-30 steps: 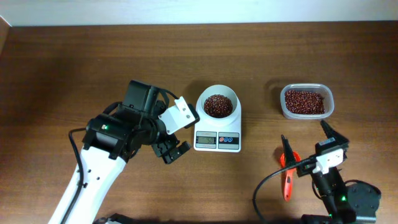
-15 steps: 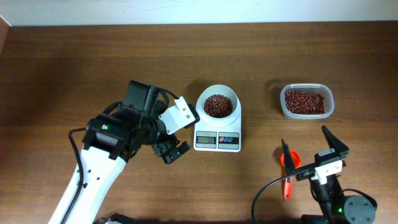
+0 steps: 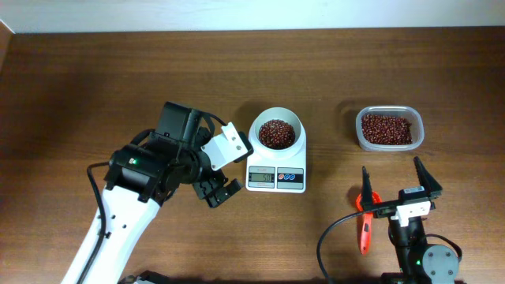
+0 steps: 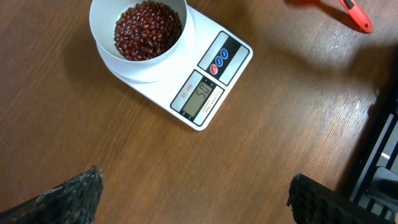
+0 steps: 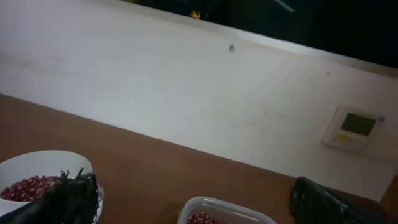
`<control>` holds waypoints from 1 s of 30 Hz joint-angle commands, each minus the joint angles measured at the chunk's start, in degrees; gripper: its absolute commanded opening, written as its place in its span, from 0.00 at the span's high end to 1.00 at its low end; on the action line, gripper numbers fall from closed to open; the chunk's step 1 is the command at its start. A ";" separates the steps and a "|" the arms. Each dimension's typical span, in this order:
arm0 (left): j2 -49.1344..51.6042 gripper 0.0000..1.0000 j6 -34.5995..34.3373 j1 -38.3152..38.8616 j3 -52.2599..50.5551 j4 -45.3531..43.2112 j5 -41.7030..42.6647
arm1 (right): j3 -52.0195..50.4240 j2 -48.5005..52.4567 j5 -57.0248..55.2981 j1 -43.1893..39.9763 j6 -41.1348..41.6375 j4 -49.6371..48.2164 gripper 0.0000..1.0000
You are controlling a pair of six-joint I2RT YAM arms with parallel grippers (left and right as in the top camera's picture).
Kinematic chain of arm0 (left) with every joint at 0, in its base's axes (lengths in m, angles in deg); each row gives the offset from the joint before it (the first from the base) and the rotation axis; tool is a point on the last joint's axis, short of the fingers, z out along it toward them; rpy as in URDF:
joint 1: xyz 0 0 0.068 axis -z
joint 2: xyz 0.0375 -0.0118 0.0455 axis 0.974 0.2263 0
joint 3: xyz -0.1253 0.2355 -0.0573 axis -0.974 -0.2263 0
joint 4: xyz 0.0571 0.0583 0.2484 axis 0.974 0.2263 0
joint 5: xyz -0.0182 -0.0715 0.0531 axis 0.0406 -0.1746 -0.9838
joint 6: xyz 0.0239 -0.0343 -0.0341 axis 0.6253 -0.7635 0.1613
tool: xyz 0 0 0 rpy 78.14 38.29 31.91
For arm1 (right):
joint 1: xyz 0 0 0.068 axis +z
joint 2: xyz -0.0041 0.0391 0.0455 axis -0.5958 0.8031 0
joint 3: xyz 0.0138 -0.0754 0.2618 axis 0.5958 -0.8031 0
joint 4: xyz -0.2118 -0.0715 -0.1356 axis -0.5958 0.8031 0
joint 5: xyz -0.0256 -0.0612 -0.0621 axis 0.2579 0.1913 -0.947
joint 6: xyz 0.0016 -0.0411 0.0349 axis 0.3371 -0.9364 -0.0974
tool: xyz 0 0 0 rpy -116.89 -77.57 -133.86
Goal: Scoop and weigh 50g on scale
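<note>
Weighing looks all but done, I judge. The scale (image 3: 275, 179) sits mid-table with a white bowl (image 3: 275, 134) of red beans on its far end, and its display seems to read fifty. My left pincer (image 3: 221, 193) hangs wide open and empty just left of the scale, arm bent in from the near left. My right pincer (image 3: 393, 178), also open and empty, points at the far wall, by the orange scoop (image 3: 364, 233) lying near right. Next I should confirm the reading without touching the scale.
</note>
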 commanded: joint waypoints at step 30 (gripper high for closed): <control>-0.87 0.01 -0.17 -0.11 0.39 -0.11 0.61 | -2.97 -0.72 -3.17 -0.44 0.42 10.97 0.01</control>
